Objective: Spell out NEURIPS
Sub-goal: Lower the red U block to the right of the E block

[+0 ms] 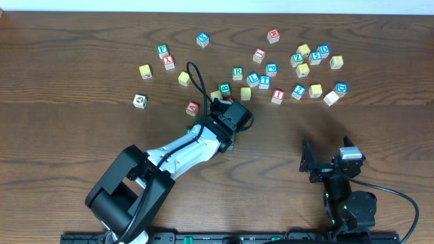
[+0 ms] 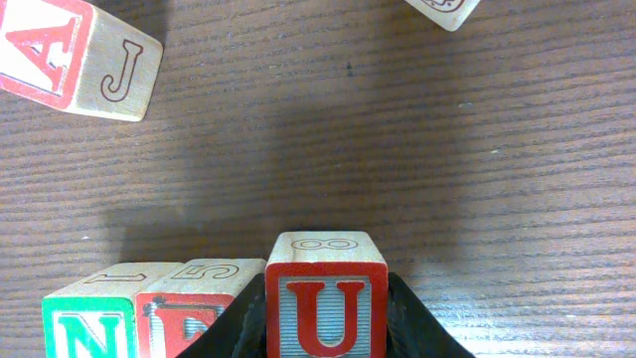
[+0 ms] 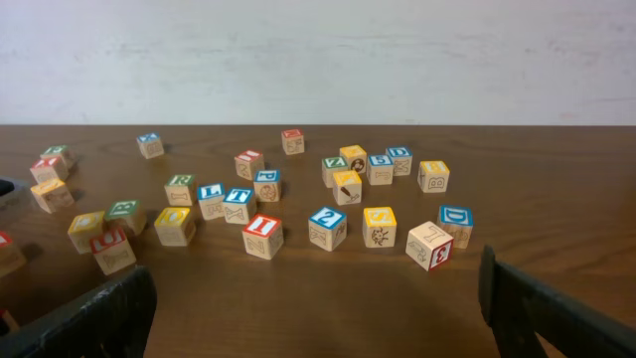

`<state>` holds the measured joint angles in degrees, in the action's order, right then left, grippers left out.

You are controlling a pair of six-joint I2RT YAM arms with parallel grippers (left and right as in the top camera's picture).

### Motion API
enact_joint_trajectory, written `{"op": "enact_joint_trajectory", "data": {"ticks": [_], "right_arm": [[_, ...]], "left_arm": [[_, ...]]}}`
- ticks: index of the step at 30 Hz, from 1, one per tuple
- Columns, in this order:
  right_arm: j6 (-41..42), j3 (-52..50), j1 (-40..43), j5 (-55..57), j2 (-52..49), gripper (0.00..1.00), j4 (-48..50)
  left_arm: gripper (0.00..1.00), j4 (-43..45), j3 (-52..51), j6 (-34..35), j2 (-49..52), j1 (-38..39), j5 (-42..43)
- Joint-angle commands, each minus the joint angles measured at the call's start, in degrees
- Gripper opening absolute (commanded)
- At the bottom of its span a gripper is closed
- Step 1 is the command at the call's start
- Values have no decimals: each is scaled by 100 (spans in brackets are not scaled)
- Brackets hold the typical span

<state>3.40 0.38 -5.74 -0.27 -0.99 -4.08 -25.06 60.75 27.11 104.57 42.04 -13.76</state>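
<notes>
In the left wrist view my left gripper (image 2: 326,333) is shut on a red-bordered U cube (image 2: 326,283), one black finger on each side. To its left stand a red E cube (image 2: 184,320) and a green N cube (image 2: 87,328), side by side in a row. Seen from overhead, the left gripper (image 1: 229,112) covers these cubes. A green R cube (image 1: 237,72) and a red I cube (image 1: 277,95) lie among the scattered cubes. My right gripper (image 1: 327,161) is open near the front right, holding nothing, and its view shows the R cube (image 3: 180,189) and the I cube (image 3: 262,236).
A red A cube (image 2: 70,55) with a J on its side lies at the upper left of the left wrist view, and another cube (image 2: 444,10) at the top edge. Several other lettered and picture cubes (image 1: 315,57) are spread across the far half of the table (image 1: 68,68).
</notes>
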Motion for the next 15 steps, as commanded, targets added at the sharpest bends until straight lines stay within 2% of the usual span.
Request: {"op": "enact_joint_trajectory", "data": {"ticks": [1, 15], "right_arm": [[39, -7, -31, -11, 28, 99, -26], [39, -7, -31, -11, 28, 99, -26]], "left_arm": [[8, -9, -72, -31, 20, -31, -17], [8, -11, -20, -33, 9, -31, 127]]}}
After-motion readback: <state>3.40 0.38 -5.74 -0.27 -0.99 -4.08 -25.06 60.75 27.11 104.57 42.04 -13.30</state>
